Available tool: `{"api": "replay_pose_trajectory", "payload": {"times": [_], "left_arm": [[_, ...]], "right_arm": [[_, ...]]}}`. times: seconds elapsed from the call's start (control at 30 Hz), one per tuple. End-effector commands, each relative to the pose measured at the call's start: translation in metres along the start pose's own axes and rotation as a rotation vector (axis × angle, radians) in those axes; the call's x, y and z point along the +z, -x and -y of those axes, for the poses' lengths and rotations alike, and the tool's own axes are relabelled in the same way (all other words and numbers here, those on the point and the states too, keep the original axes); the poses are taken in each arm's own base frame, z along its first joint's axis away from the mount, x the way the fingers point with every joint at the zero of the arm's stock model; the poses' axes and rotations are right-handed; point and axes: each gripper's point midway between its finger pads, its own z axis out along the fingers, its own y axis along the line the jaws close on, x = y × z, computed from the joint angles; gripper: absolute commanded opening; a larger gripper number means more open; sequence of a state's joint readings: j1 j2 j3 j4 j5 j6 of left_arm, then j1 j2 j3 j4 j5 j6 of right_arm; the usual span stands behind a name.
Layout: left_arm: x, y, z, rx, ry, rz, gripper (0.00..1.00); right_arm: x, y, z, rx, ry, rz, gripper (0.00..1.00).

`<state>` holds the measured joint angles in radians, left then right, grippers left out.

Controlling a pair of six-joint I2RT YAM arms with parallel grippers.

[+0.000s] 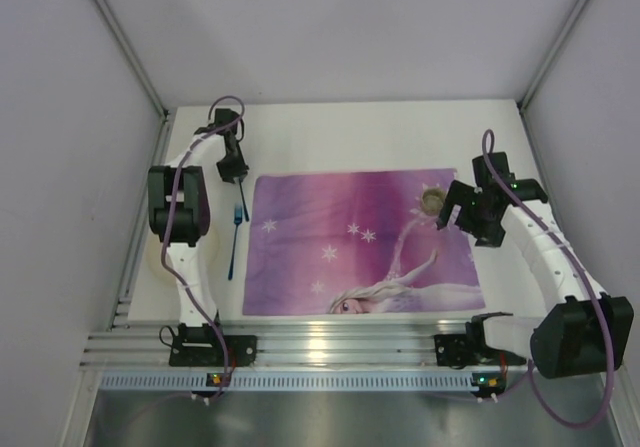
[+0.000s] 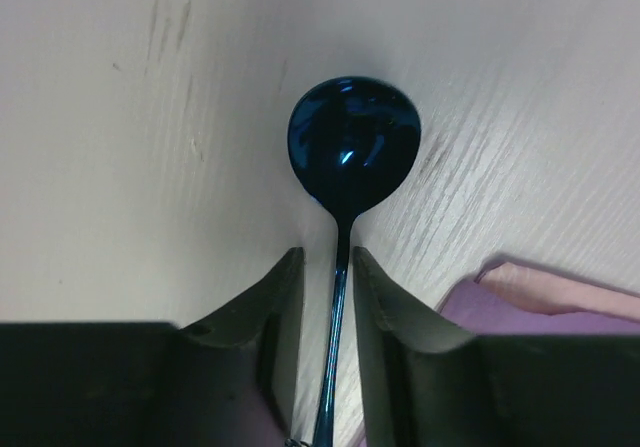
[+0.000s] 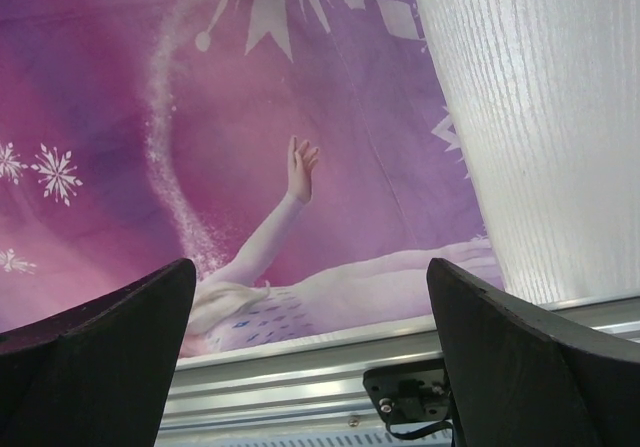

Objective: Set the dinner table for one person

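Note:
The white dinner table (image 1: pixel 350 137) carries a purple princess placemat (image 1: pixel 340 237). A blue fork (image 1: pixel 233 242) lies on the table just left of the placemat. My left gripper (image 1: pixel 236 175) is at the placemat's far left corner. In the left wrist view its fingers (image 2: pixel 285 297) stand narrowly apart on either side of a blue spoon's handle (image 2: pixel 335 307), with white showing on both sides; the spoon's bowl (image 2: pixel 353 147) lies beyond the tips. My right gripper (image 1: pixel 450 212) hangs wide open and empty (image 3: pixel 310 267) over the placemat's right part (image 3: pixel 300 87), beside a small round olive cup (image 1: pixel 433 202).
An aluminium rail (image 1: pixel 320 347) runs along the near edge, also seen in the right wrist view (image 3: pixel 320 367). Grey enclosure walls stand close on the left, right and back. A pale rounded shape (image 1: pixel 147 257) sits partly hidden behind the left arm.

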<state>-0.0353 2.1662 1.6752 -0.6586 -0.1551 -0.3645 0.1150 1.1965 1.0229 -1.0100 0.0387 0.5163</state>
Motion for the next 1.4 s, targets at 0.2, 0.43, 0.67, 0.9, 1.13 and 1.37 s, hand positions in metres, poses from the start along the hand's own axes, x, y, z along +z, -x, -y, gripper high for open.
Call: {"api": "replay_pose_trajectory", "payload": {"times": [0.2, 0.43, 0.67, 0.9, 1.13, 1.37], "left_arm": [[0.036, -0.011, -0.008, 0.035, 0.053, -0.058, 0.00], [-0.017, 0.049, 0.016, 0.004, -0.056, 0.095, 0.00], [-0.132, 0.101, 0.073, -0.007, -0.269, 0.300, 0.00], [-0.195, 0.000, 0.210, 0.062, -0.497, 0.210, 0.00], [-0.218, -0.135, 0.333, 0.101, -0.687, 0.055, 0.00], [-0.193, -0.229, 0.386, 0.086, -0.668, -0.093, 0.00]], "right_arm": [[-0.005, 0.027, -0.016, 0.000, 0.028, 0.063, 1.00], [-0.005, 0.032, -0.019, -0.020, 0.041, 0.073, 1.00], [-0.009, 0.032, -0.019, -0.036, 0.058, 0.090, 1.00], [-0.013, 0.031, -0.018, -0.041, 0.063, 0.108, 1.00], [-0.023, 0.020, -0.006, -0.043, 0.049, 0.130, 1.00], [-0.027, -0.001, 0.009, -0.048, 0.038, 0.132, 1.00]]}}
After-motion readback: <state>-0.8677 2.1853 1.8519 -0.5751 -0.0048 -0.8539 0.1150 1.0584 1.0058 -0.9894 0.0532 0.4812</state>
